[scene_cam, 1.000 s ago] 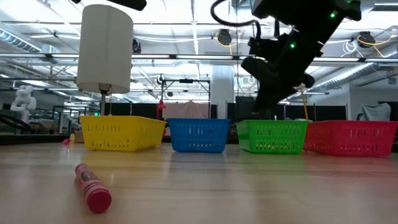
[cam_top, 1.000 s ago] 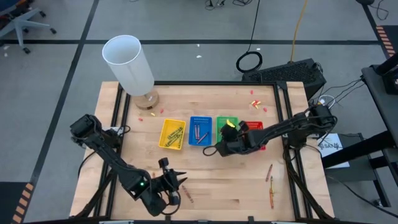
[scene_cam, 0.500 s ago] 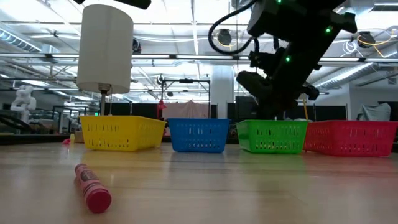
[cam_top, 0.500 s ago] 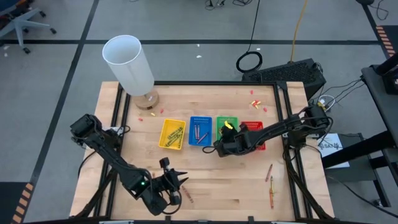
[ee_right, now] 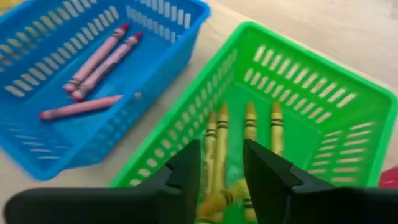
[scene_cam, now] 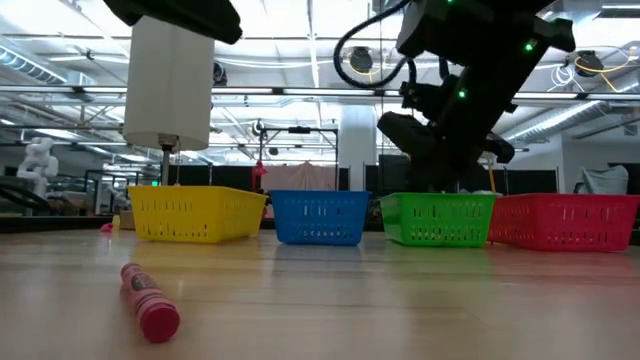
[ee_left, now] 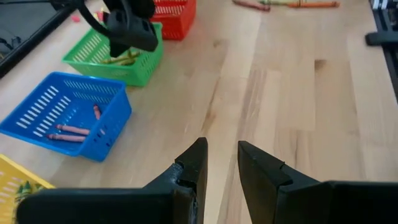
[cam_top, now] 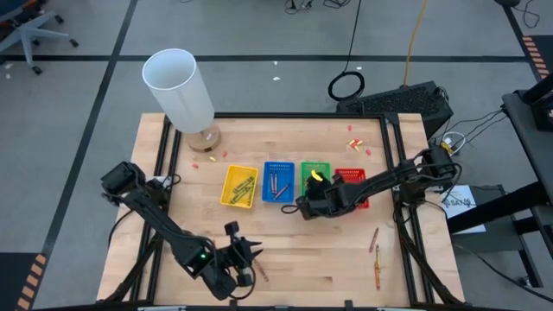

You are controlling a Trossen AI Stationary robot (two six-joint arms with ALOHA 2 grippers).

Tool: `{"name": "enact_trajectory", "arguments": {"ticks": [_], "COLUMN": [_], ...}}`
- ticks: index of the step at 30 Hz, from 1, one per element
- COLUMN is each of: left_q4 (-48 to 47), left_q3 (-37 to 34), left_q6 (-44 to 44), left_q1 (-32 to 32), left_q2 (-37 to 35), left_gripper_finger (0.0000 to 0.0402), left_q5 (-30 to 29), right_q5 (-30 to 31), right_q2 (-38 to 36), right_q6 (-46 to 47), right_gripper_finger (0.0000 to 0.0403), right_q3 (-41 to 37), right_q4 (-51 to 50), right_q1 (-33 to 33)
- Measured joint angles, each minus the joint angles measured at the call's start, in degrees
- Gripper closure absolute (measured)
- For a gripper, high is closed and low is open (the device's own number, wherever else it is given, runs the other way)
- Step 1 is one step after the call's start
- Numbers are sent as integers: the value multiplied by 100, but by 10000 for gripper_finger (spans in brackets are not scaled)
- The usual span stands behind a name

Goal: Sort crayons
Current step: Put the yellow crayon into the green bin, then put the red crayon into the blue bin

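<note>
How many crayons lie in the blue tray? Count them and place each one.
3 crayons, all reddish-pink, in the blue tray: two side by side and one lying apart from them. The tray's near end is cut off in the right wrist view, so more may be hidden.

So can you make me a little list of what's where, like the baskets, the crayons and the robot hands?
yellow tray: holds crayons
blue tray: three pinkish crayons
green tray: several yellow-green crayons
red tray: beside green, partly hidden
right gripper: over green tray, jaws apart, nothing held
left gripper: near front edge, jaws slightly apart, empty
loose crayons: on table, right side
pink crayon: lying near front
</note>
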Motion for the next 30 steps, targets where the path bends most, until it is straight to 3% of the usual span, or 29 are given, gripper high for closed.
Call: {"name": "enact_trajectory", "arguments": {"ticks": [7, 18, 22, 30], "left_q4": [25, -18, -19, 107], "left_q3": [0, 0, 0, 0], "left_q6": [150, 149, 153, 894], "left_q1": [0, -14, -77, -136], "left_q2": [43, 46, 155, 449], "left_gripper_finger": [313, 313, 313, 313], "left_q5": [78, 80, 95, 1216], "right_q5": [-49, 1218, 1243, 1236], "right_q2": [-236, -454, -442, -176], "right_q6": [-463, -2059, -2393, -2738], "right_gripper_finger": [273, 277, 277, 277], "right_q3": [479, 1546, 1482, 1307], "right_q4": [-2, 205, 598, 720], "right_q1": [412, 1760, 2167, 2739]}}
